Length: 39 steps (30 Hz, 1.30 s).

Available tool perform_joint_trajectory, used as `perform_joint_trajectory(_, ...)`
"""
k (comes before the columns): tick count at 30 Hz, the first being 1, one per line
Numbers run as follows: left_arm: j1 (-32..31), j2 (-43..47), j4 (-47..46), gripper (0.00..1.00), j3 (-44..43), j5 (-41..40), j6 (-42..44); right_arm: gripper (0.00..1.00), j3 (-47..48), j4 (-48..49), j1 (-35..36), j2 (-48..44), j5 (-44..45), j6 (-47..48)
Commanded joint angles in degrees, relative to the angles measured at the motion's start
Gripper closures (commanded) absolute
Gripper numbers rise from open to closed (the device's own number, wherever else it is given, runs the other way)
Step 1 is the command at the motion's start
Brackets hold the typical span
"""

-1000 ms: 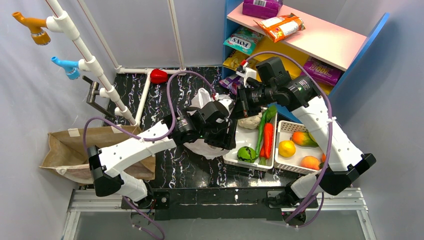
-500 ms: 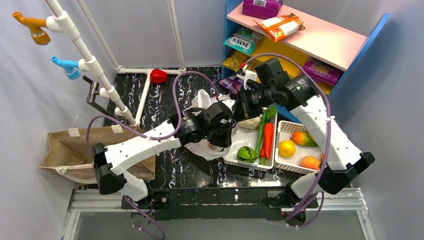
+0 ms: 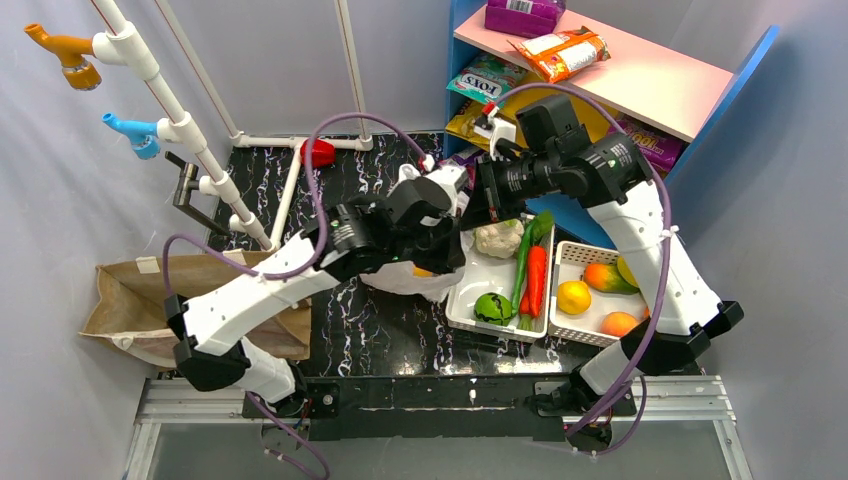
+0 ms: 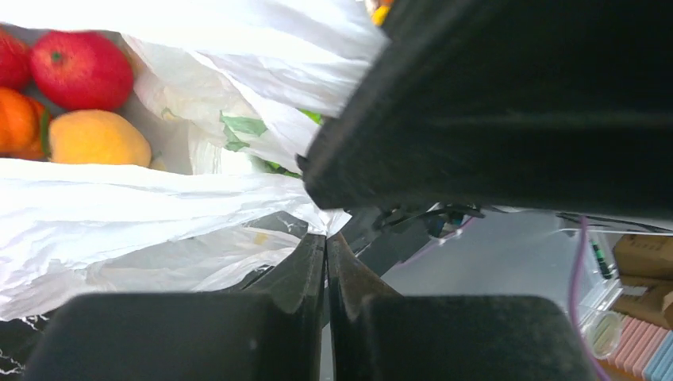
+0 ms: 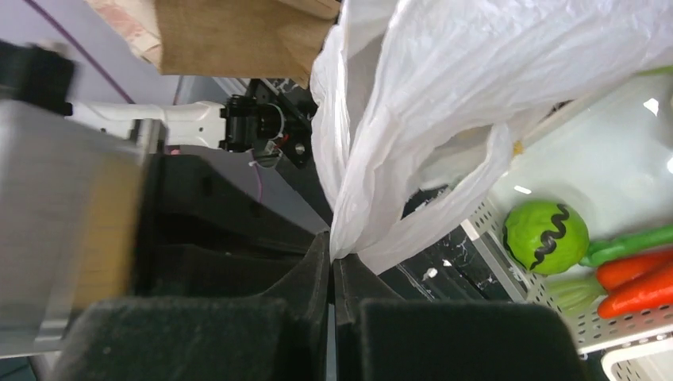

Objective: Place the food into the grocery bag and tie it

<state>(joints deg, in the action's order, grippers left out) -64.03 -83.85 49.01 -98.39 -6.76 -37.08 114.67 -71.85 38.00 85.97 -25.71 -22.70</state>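
The white grocery bag [image 3: 400, 280] hangs bunched between both arms at the table's middle. My left gripper [image 3: 450, 222] is shut on a fold of its plastic [image 4: 326, 236]. In the left wrist view the bag's mouth gapes at the upper left, and food lies inside: a red apple [image 4: 79, 70], an orange piece [image 4: 16, 127] and a yellow-orange fruit [image 4: 99, 137]. My right gripper [image 3: 468, 205] sits close beside the left one, shut on another strip of the bag [image 5: 332, 255], which rises from its tips up to the right [image 5: 444, 103].
A white basket [image 3: 470, 300] right of the bag holds a green ball [image 3: 492, 307], a carrot [image 3: 537, 280] and a cauliflower [image 3: 498, 238]. A second basket [image 3: 570, 255] holds fruit. A brown paper bag [image 3: 130, 290] lies at the left, snack shelves [image 3: 590, 60] stand behind, and a pipe rack [image 3: 180, 120] is at the far left.
My left gripper has closed on the bag's plastic and moved up and back toward the right gripper, drawing the bag with it. The right arm shifted slightly back.
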Motion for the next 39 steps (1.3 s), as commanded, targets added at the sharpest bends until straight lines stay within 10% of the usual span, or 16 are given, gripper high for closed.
perform_joint_trajectory(1,-0.55,5.03,3.74,1.00,-6.18,-3.20,1.05,0.99,8.50,-3.77,0.41,2.96,-3.99,0.65)
perform_joint_trajectory(21,-0.39,19.43,1.36,0.93,1.69,-3.62,1.63,0.99,-2.08,-1.58,2.04,2.81,-26.32,1.75)
perform_joint_trajectory(39,-0.29,22.09,12.45,0.82,-1.75,-0.15,3.78,0.99,-7.62,-5.26,7.93,2.64,-20.08,3.82)
